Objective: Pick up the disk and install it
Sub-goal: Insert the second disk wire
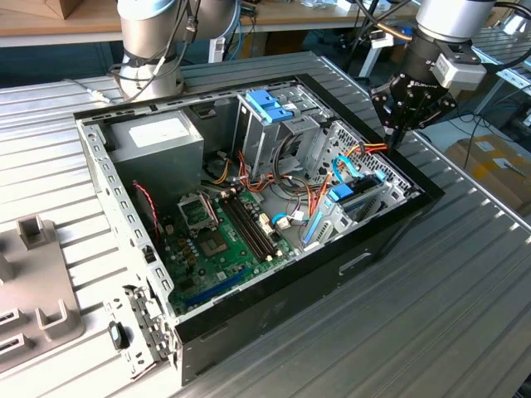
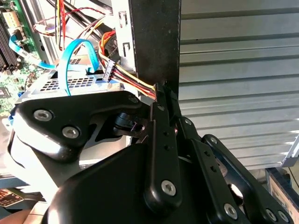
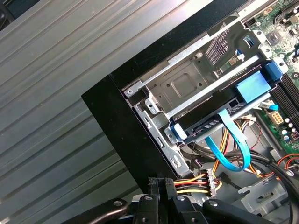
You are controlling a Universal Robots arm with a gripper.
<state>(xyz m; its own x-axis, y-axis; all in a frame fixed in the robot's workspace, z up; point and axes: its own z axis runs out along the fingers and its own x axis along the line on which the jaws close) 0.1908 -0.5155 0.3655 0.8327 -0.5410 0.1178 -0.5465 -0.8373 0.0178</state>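
Pincer: the black pincer (image 1: 397,133) is hanging right over the case's corner on the exterior view's right, tips pointing down at the black edge. In the second wrist view the fingers (image 2: 161,100) are sitting pressed together on the bundle of yellow, red and black power wires (image 2: 128,77).

Disk: looks like the disk (image 3: 205,125) is sitting inside the metal drive bay (image 3: 184,84) of the open computer case (image 1: 377,240), dark edge and blue side rail (image 3: 254,84) showing in the first wrist view. A blue ribbon cable (image 3: 231,151) is looping away from its end.

Pincer vs disk: not touching, the pincer is hovering just beside the bay at the case wall.

Case: lying on its side on the ribbed metal desk (image 1: 465,298), lid off, green motherboard (image 1: 220,240) showing.

Other stuff: grey power-supply box (image 1: 158,141) in the far corner, tall metal cage with a blue top (image 1: 270,108) in the middle.
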